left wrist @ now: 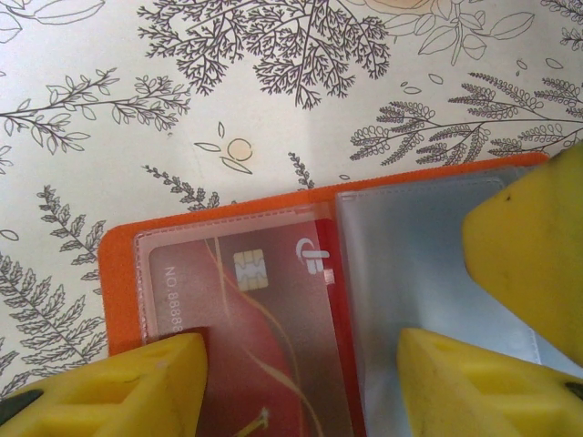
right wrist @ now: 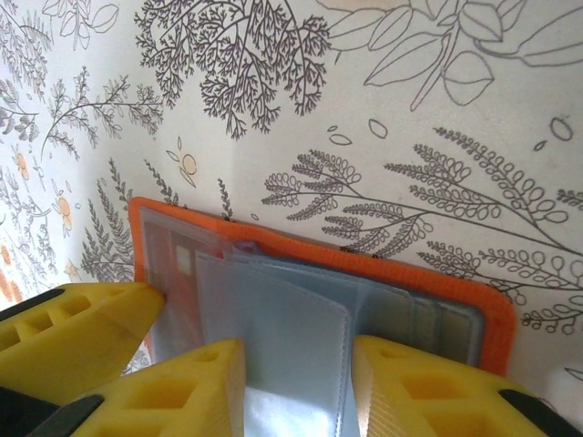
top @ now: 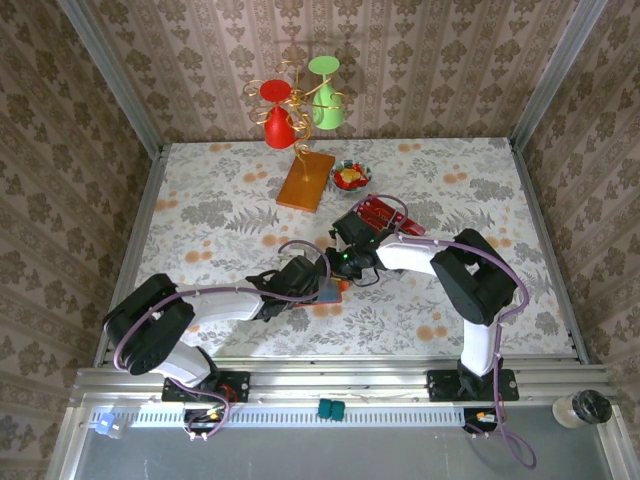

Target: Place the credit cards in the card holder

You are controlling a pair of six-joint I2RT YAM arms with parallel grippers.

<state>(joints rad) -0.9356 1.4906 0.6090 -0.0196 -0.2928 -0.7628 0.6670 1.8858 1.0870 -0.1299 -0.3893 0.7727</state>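
The orange card holder (left wrist: 123, 273) lies open on the flowered tablecloth, small between both grippers in the top view (top: 331, 293). One red credit card (left wrist: 264, 337) with a chip sits in its left clear pocket. My left gripper (left wrist: 301, 382) is open, one yellow finger over that card, the other on the grey-blue pocket panel (left wrist: 410, 264). My right gripper (right wrist: 296, 387) is open over the same card holder (right wrist: 401, 273), a clear pocket leaf (right wrist: 273, 319) standing between its fingers. A stack of red credit cards (top: 378, 212) lies behind the right gripper (top: 340, 280).
An orange-brown wooden board (top: 306, 180) with a wire stand holding a red and a green glass stands at the back. A small bowl (top: 351, 176) sits beside it. Patterned walls close in the table on three sides.
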